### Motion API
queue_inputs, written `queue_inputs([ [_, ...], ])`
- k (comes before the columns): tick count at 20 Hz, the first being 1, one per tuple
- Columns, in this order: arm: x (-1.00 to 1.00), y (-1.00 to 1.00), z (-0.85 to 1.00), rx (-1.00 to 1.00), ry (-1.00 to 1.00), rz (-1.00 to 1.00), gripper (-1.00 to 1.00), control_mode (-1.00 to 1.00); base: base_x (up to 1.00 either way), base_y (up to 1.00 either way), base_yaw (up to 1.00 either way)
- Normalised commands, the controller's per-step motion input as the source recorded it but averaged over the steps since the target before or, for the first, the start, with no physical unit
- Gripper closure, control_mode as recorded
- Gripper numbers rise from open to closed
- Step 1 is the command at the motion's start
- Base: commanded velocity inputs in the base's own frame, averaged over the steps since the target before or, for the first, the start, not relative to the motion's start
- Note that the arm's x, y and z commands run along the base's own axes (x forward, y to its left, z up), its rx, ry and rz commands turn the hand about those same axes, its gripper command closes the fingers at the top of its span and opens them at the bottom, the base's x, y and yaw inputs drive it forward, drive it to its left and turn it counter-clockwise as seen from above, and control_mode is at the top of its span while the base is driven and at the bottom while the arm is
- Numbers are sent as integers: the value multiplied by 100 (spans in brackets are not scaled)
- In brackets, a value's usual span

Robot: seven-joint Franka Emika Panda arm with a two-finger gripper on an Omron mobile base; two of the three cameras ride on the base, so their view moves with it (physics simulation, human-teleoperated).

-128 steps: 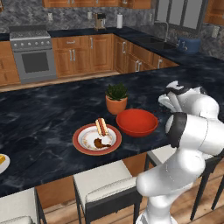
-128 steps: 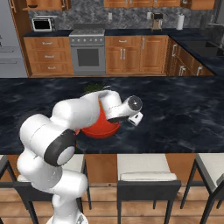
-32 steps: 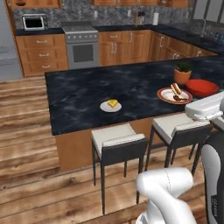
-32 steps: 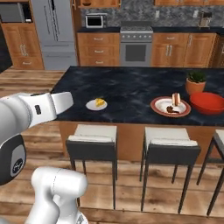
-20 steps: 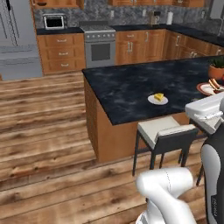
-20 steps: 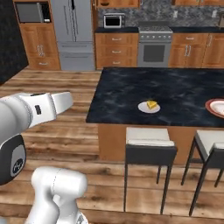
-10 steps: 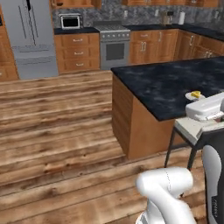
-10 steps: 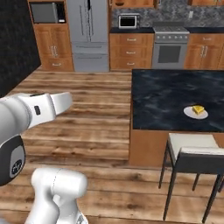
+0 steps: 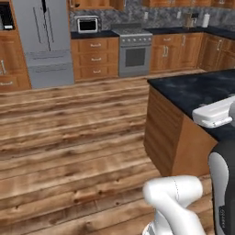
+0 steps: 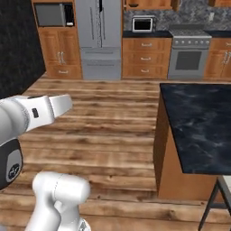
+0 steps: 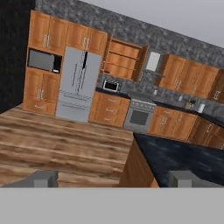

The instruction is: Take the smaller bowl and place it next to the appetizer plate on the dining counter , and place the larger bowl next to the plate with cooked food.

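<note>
Glossy white rounded arm (image 9: 172,195) segments here, dark grey joint bands between them, and two small grey finger tips (image 11: 43,178).

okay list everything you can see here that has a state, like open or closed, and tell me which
gripper: open, holding nothing
fridge: doors closed
oven: door closed
drawers under the back counter: closed
wall cabinet: doors open, a small dark bowl inside
dining counter: visible end bare

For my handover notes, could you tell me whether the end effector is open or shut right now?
Open: in the hand view, the end effector shows its two fingertips far apart with nothing between them.
</note>
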Motion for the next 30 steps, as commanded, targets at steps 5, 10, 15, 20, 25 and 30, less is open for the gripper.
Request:
queue_inputs([
  [5, 0, 0, 0, 0, 0, 0, -100, 100, 100, 20, 0],
  [10, 0, 0, 0, 0, 0, 0, -100, 100, 100, 2, -5],
  [15, 0, 0, 0, 0, 0, 0, -100, 100, 100, 7, -12],
  [20, 0, 0, 0, 0, 0, 0, -100, 100, 100, 12, -13],
  [25, 0, 0, 0, 0, 0, 0, -100, 100, 100, 13, -14],
  [30, 0, 0, 0, 0, 0, 0, -100, 100, 100, 10, -11],
])
